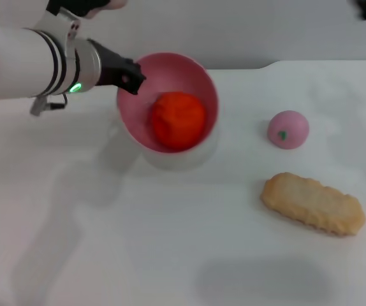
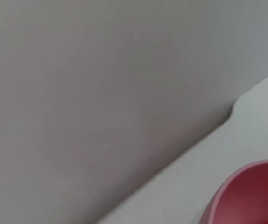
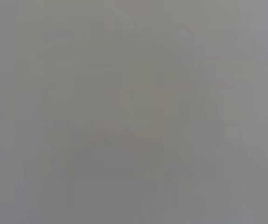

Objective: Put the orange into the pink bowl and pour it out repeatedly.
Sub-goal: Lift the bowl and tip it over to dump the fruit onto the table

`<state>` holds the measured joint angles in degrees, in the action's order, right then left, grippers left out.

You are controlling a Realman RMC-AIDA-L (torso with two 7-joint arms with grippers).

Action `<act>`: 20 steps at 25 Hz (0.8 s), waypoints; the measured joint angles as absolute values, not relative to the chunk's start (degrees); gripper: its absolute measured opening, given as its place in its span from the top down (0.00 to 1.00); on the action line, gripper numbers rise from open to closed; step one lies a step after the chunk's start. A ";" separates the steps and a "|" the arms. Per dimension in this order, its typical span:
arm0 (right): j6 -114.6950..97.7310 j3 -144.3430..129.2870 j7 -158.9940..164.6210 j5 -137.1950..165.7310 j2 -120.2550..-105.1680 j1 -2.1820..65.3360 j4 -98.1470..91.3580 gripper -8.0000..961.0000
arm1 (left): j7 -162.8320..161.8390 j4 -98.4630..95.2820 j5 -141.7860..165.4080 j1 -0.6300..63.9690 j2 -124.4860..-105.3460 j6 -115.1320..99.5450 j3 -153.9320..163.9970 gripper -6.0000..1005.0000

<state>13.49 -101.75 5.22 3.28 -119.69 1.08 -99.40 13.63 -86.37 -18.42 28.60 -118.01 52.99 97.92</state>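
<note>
Head view, pink bowl [image 1: 196, 76] tilted, orange [image 1: 178, 120] inside

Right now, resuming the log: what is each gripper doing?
Left gripper: shut on the tilted pink bowl holding the orange.
Right gripper: not in view.

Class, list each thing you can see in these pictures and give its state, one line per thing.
pink bowl: tilted, lifted at its rim, orange inside.
orange: resting inside the tilted bowl, not yet out.
left gripper: shut on the bowl's rim.
right gripper: not in view.
small pink fruit: loose on the table, untouched.
bread piece: lying flat on the table.
table: white, bearing the loose things.
</note>
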 joint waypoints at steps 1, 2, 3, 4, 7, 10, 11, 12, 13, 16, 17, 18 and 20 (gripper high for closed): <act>11.45 -100.61 5.95 2.94 -119.73 -0.41 -98.99 0.50 | 14.02 -86.88 -16.43 28.44 -118.03 52.52 98.80 0.95; 10.35 -99.56 6.49 2.45 -119.74 -1.56 -98.59 0.50 | 14.35 -87.41 -13.55 28.31 -118.04 51.74 100.50 0.95; 10.29 -98.88 6.95 1.96 -119.75 -2.25 -98.22 0.50 | 14.39 -87.54 -11.99 28.31 -118.02 51.27 101.47 0.95; 10.36 -98.18 7.30 1.34 -119.75 -2.91 -97.73 0.50 | 14.43 -87.70 -9.66 28.35 -118.00 50.68 103.11 0.95; 10.78 -97.82 7.65 -0.30 -119.71 -4.13 -95.94 0.50 | 14.29 -88.18 -5.36 28.78 -118.23 50.41 107.86 0.95; 10.99 -98.06 7.76 -0.98 -119.58 -4.64 -94.07 0.50 | 13.86 -88.51 -2.55 28.84 -118.43 47.69 114.70 0.95; 11.01 -98.02 7.84 -1.15 -119.53 -4.66 -93.67 0.50 | 13.79 -88.12 -0.49 28.81 -118.52 45.97 117.66 0.95; 11.05 -97.92 7.91 -1.54 -119.46 -4.67 -93.25 0.50 | 13.74 -87.71 1.48 28.77 -118.61 44.54 119.99 0.95; 11.06 -97.80 7.97 -2.12 -119.39 -4.64 -92.93 0.50 | 13.73 -87.31 4.85 28.75 -118.74 43.54 122.82 0.95; 11.09 -97.25 7.99 -3.60 -119.19 -4.49 -92.21 0.50 | 13.52 -87.16 12.34 28.78 -118.92 42.81 127.73 0.95; 11.11 -97.05 8.00 -3.70 -119.16 -4.37 -92.00 0.50 | 13.00 -86.97 16.15 28.78 -118.97 42.40 129.71 0.95; 11.13 -96.91 8.00 -3.73 -119.15 -4.25 -91.86 0.50 | 12.34 -86.66 19.90 28.79 -119.00 42.15 131.10 0.95; 11.32 -96.89 7.98 -3.73 -119.15 -4.03 -91.67 0.50 | 10.38 -85.66 26.84 28.83 -119.01 41.91 133.18 0.95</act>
